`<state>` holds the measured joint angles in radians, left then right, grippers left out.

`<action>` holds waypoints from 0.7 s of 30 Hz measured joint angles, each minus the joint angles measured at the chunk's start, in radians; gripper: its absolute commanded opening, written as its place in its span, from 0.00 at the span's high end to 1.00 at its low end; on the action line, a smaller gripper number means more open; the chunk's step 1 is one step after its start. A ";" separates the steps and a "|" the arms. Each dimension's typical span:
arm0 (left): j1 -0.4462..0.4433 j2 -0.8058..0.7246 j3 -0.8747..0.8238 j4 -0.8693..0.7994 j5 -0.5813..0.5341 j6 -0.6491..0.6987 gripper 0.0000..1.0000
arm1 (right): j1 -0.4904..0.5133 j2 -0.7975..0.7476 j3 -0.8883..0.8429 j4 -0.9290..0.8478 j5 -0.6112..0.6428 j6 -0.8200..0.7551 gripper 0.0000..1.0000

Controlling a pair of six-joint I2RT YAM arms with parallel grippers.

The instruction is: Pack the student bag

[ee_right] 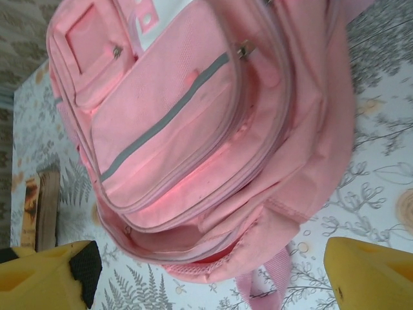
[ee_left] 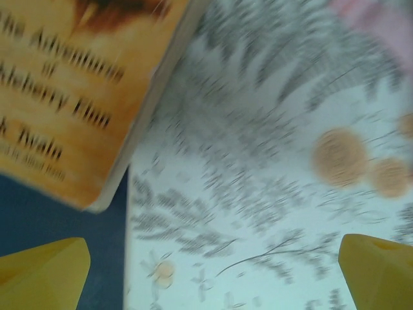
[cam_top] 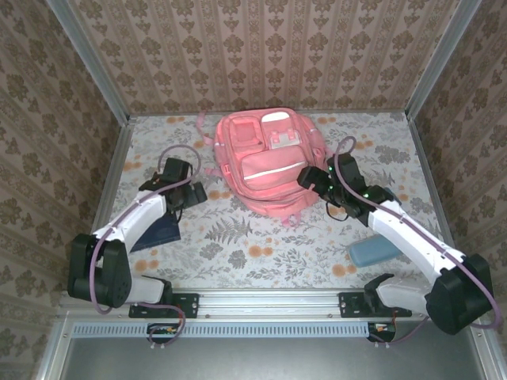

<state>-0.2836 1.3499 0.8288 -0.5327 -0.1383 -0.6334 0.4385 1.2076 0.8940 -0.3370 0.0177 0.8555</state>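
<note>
- Nearest item: left gripper (ee_left: pixel 213 284). Its yellow fingertips (ee_left: pixel 45 271) are spread wide with nothing between them. It hangs low over the tablecloth (cam_top: pixel 253 253) just beside the books, probably placed to pick one up.
- Item: paperback (ee_left: pixel 71 84). It has an orange cover with a Huckleberry Finn title and overlaps a dark blue book (ee_left: pixel 58 219). Both sit at the left of the table within the left arm's reach, not yet packed.
- Item: right gripper (ee_right: pixel 206 278). The fingers are spread and empty, facing the near end of the bag, likely positioned to take hold of a zip or flap.
- Item: student bag (cam_top: pixel 265 162). It is pink and lies flat at the far middle of the table with its front pockets up. It sits between the two arms, so either can reach it. I cannot tell whether the main compartment is open.
- Item: pencil case (cam_top: pixel 372 252). It is teal and lies beside the right arm, well apart from the bag, still to be packed.
</note>
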 measured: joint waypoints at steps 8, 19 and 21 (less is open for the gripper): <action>0.030 0.033 -0.069 0.011 0.009 -0.068 0.00 | 0.063 0.074 0.045 0.023 -0.019 -0.005 0.10; 0.000 0.122 -0.075 0.051 0.021 -0.084 0.00 | 0.082 0.079 0.046 0.023 -0.022 -0.004 0.11; -0.024 0.122 -0.078 0.064 0.024 -0.095 0.00 | 0.084 0.079 0.046 0.023 -0.022 -0.004 0.11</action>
<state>-0.3077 1.4719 0.7509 -0.4690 -0.1139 -0.7280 0.5220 1.2869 0.9401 -0.3141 -0.0044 0.8516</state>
